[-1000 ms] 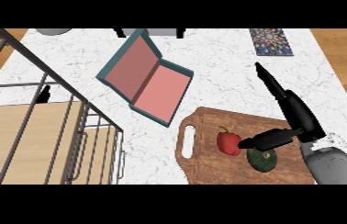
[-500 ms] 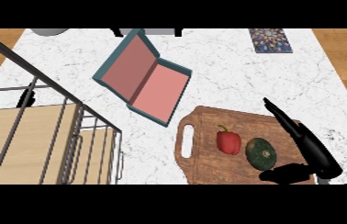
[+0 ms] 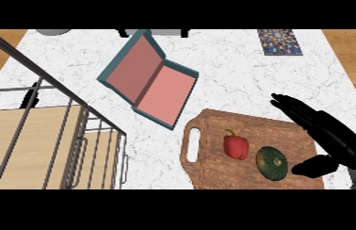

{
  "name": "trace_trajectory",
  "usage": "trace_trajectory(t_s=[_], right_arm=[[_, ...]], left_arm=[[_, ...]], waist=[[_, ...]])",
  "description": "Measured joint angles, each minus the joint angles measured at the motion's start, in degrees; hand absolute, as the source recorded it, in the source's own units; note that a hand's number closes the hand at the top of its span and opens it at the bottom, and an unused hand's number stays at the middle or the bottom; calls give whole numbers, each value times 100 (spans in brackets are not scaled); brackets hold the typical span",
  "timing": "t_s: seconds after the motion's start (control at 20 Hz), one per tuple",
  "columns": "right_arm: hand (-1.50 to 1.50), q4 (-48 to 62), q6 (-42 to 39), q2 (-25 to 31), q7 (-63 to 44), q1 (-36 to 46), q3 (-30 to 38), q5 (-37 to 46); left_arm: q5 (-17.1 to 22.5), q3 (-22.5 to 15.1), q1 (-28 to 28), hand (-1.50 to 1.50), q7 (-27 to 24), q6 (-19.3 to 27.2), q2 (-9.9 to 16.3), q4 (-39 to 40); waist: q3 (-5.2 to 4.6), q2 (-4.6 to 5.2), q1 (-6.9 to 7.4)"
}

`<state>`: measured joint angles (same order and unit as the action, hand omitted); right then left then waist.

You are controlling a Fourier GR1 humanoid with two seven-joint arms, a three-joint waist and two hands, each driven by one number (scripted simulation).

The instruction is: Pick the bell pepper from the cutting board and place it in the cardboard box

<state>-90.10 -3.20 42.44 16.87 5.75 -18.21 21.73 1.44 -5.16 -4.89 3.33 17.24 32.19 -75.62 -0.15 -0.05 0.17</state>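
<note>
The right hand (image 3: 327, 130) has slid back to the right side of the frame, away from the food on the board.

The red bell pepper (image 3: 236, 146) sits on the brown cutting board (image 3: 208, 177) at the lower right, stem end up toward the top of the frame, so it lies long-ways up and down. A dark green round veggie (image 3: 272, 162) lies just beside it, between the pepper and the hand. The hand's fingers are straight and apart from the thumb, holding nothing. The pepper lies to the left of the fingers. The open box (image 3: 149, 79) with pink insides waits at the upper middle, well apart. The left hand barely shows at the left edge, behind the rack, so I think the right hand should grab.
</note>
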Motion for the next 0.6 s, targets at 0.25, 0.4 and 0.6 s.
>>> trace_trajectory(t_s=[0.25,0.4,0.6], right_arm=[[-150,-466,-903,177,-1288,499,-500,534],[-150,-671,-1577,101,-2064,853,-779,691],[-150,-611,-2319,-304,-2754,1277,-965,745]], left_arm=[[-44,30,-63,0,-3,-27,-51,39],[-54,80,-148,0,-51,-94,-59,161],[-179,62,-84,0,38,-76,-148,31]], waist=[[-4,2,37],[-7,7,38],[0,8,48]])
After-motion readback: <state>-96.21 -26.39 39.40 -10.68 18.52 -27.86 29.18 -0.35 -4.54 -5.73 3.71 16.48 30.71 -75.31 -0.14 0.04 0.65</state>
